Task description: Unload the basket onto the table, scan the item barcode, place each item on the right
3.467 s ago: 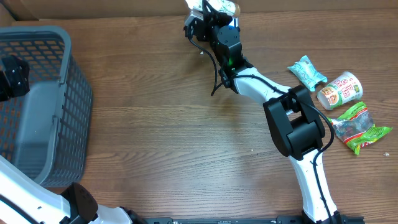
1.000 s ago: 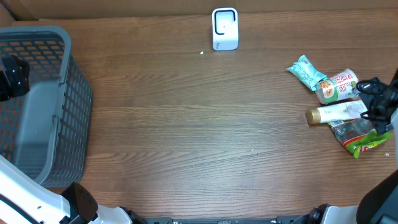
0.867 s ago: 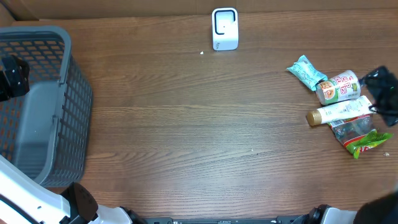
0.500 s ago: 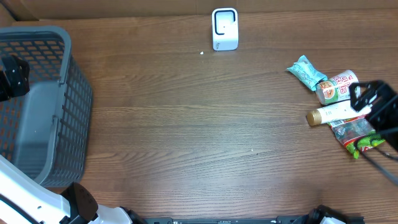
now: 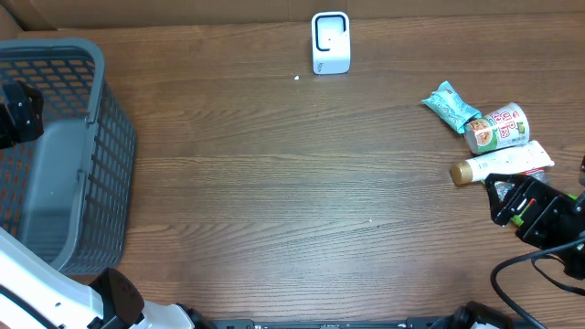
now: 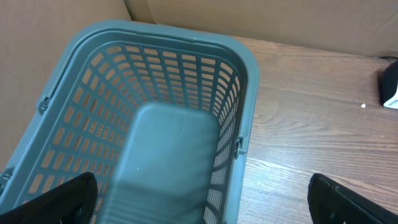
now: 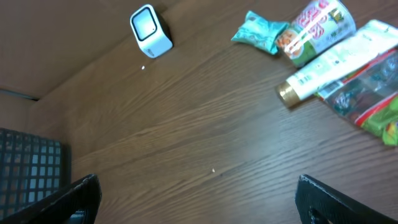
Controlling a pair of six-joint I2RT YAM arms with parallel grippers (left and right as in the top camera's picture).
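Observation:
The white barcode scanner (image 5: pixel 330 41) stands at the back middle of the table, also seen in the right wrist view (image 7: pixel 150 31). At the right lie a teal packet (image 5: pixel 451 106), a printed cup (image 5: pixel 498 127) on its side and a white tube with a gold cap (image 5: pixel 501 164). A green packet (image 7: pixel 373 106) lies beside the tube; in the overhead view my right arm covers it. My right gripper (image 5: pixel 508 199) hovers open just in front of the tube with nothing between its fingers (image 7: pixel 329 199). My left gripper (image 5: pixel 18 114) hangs open and empty over the basket.
A grey plastic basket (image 5: pixel 101 137) fills the left side of the table, and its inside shows bare (image 6: pixel 168 155) in the left wrist view. A cardboard wall runs along the back edge. Bare wood lies between the basket and the items.
My right arm left the scanner, swung to the right-hand items, and the tube now lies beside the cup. Over the last second it moved toward the table's front. The left arm is still.

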